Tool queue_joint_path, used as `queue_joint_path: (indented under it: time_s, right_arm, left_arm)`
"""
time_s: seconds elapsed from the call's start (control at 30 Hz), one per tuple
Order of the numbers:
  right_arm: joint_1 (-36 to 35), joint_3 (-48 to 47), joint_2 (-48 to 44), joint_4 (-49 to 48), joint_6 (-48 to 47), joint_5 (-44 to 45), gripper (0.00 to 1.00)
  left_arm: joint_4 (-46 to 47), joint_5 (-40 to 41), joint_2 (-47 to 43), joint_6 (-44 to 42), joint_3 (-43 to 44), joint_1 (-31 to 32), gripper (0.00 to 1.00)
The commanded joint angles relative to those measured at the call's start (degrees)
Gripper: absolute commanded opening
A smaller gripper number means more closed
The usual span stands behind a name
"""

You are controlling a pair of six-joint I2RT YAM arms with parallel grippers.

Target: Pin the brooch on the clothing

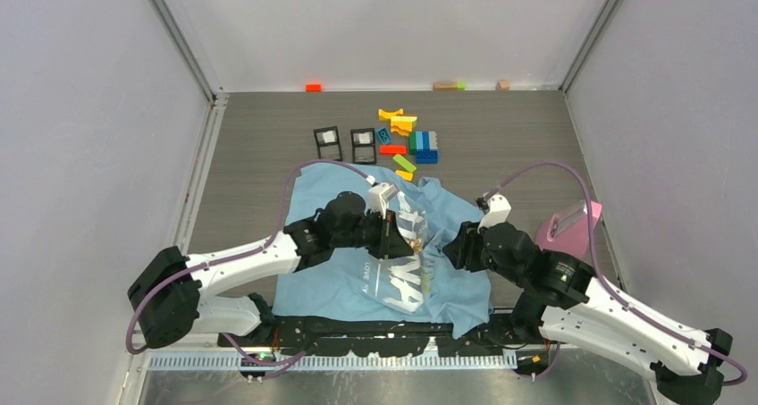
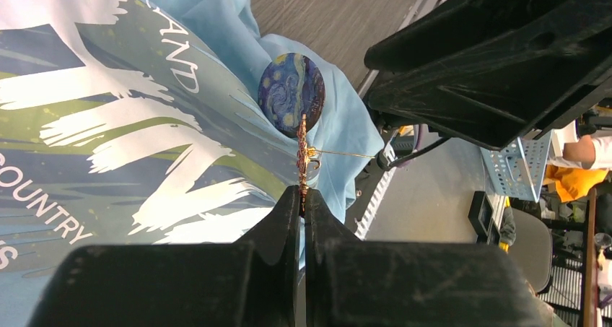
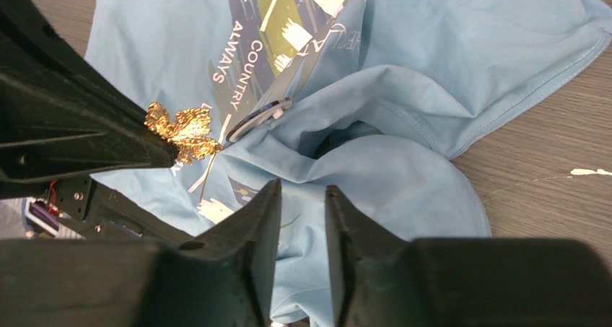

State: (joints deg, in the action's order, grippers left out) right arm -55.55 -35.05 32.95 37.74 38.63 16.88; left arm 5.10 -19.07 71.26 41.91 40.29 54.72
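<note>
Pinching a gold, leaf-shaped brooch (image 3: 184, 132) by its edge, the left gripper (image 2: 303, 197) is closed tight above the light blue T-shirt's (image 3: 433, 53) printed chest, beside a round blue badge (image 2: 291, 92). The right gripper (image 3: 299, 193) hovers just right, jaws parted and empty, over rumpled cloth on the table (image 1: 501, 146).

Left arm (image 1: 259, 257) extends inward from its base, forearm low. Left tool (image 2: 303, 197) clamped tight, tips pinching the brooch (image 3: 184, 131) by its edge. Right arm (image 1: 608, 320) bent inward, facing it. Right tool (image 3: 302, 193): jaws parted, holding nothing, near the left tool.
</note>
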Motion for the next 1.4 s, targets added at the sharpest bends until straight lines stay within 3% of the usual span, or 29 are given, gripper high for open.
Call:
queue_joint_path:
  time_s: [0.0,0.07,0.23,0.63,1.1,1.37]
  right_arm:
    - [-0.26,-2.42,-3.34,0.09,-3.55,-1.28,0.55]
    - [-0.26,-2.28,-4.91,0.28,-4.92,-2.66,0.65]
    - [-0.26,-0.70,-6.05,-2.42,-6.03,-7.20,0.74]
    - [-0.26,-0.44,-1.93,-2.79,-4.68,-9.36,0.72]
    - [-0.26,1.25,2.63,-11.65,-4.79,-17.98,0.71]
    - [-0.26,1.48,4.18,-14.24,-4.80,-18.53,0.70]
  left_arm:
    - [1.50,-4.78,-0.73,-2.10,1.17,-0.40,0.00]
    - [2.00,-6.73,-0.24,-2.49,1.27,-0.71,0.00]
    - [2.60,-14.73,0.98,-3.76,2.42,-2.12,0.00]
    - [-0.51,-21.72,0.98,-7.22,4.17,-5.84,0.00]
    - [0.08,-25.75,1.87,-7.76,4.79,-6.12,0.00]
    - [0.08,-27.62,2.12,-8.16,4.66,-6.12,0.00]
